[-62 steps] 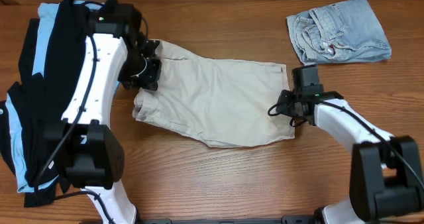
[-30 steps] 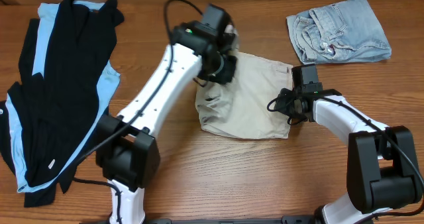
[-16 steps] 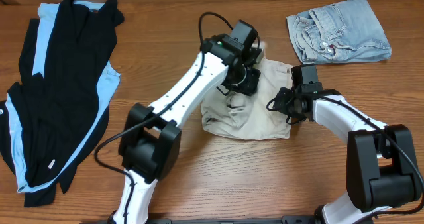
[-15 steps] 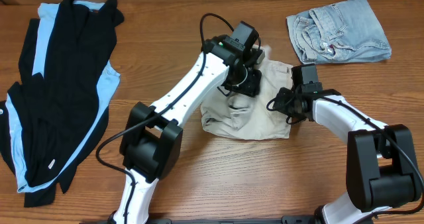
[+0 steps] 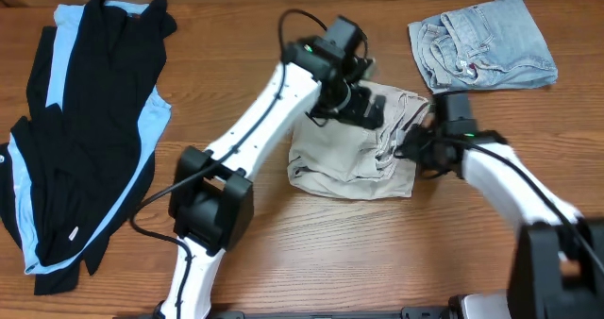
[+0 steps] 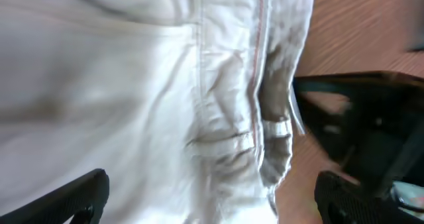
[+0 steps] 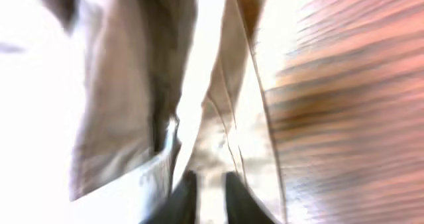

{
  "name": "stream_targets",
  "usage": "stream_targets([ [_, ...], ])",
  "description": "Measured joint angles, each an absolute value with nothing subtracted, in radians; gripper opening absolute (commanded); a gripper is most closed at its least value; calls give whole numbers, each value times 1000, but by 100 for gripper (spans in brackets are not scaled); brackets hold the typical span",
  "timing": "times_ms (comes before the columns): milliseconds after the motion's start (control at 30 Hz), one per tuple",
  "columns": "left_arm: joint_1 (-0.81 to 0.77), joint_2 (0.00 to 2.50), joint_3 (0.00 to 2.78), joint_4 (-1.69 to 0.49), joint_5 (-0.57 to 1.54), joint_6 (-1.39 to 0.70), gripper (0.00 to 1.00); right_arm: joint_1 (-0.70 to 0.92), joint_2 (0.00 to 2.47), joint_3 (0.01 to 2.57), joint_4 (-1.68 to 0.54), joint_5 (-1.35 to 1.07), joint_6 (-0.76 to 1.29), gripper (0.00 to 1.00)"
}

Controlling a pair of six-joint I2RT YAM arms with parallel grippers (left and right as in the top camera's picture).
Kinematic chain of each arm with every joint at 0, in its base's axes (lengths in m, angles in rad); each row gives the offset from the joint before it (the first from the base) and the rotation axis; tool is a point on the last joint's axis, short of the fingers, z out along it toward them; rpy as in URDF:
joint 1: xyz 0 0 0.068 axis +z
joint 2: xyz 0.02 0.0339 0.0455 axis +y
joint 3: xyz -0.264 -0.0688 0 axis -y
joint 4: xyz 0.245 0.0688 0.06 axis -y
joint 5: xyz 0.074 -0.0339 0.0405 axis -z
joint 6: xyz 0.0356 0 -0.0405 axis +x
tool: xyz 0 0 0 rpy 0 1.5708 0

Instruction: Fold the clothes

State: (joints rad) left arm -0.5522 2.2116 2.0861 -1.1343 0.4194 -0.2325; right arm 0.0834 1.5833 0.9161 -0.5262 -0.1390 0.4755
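Note:
The beige shorts [image 5: 344,159] lie folded in half at the table's middle, with the waistband and rumpled seams [image 6: 258,111] on top at the right. My left gripper [image 5: 370,107] hovers over their upper right part. Its fingers [image 6: 73,197] stand wide open with only loose cloth below. My right gripper [image 5: 422,142] is at the shorts' right edge. Its dark fingertips [image 7: 185,197] stand a narrow gap apart, and beige cloth shows in that gap. The view is blurred, so a grip cannot be made out. Denim shorts [image 5: 481,50] lie at the back right, a black and light-blue garment [image 5: 85,130] at the left.
Bare wooden table [image 5: 377,253] runs along the front and between the garments. The left arm [image 5: 264,121] stretches diagonally across the middle from its base [image 5: 212,210]. The right arm's base [image 5: 566,262] stands at the front right.
My left gripper carried the shorts' left half over to the right, then opened wide and let it go. The right arm rose slightly and its fingers parted a little.

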Motion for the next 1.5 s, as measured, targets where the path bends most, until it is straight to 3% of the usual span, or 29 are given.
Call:
stream_targets([
  [100, -493, 2212, 2163, -1209, 405, -210, 100, 67, 1469, 916, -536, -188, 429, 50],
  [267, -369, 2212, 2218, -1228, 377, -180, 100, 129, 1394, 916, -533, -249, 376, 62],
  [567, -256, 2212, 2213, -1250, 358, -119, 100, 274, 1494, 916, -592, -201, 341, 65],
  [1133, -293, 2212, 2134, -1288, 295, -49, 100, 270, 1649, 943, -764, -62, 464, 66],
  [1233, -293, 2212, 2134, -1293, 295, -44, 100, 263, 1643, 1011, -881, -43, 469, 71],
  [1400, -300, 2212, 2133, -1364, 342, 20, 99, 255, 1574, 1135, -960, -28, 470, 89],
  [1500, -321, 2212, 2133, -1409, 356, 62, 99, 232, 1493, 1202, -960, -25, 467, 93],
])
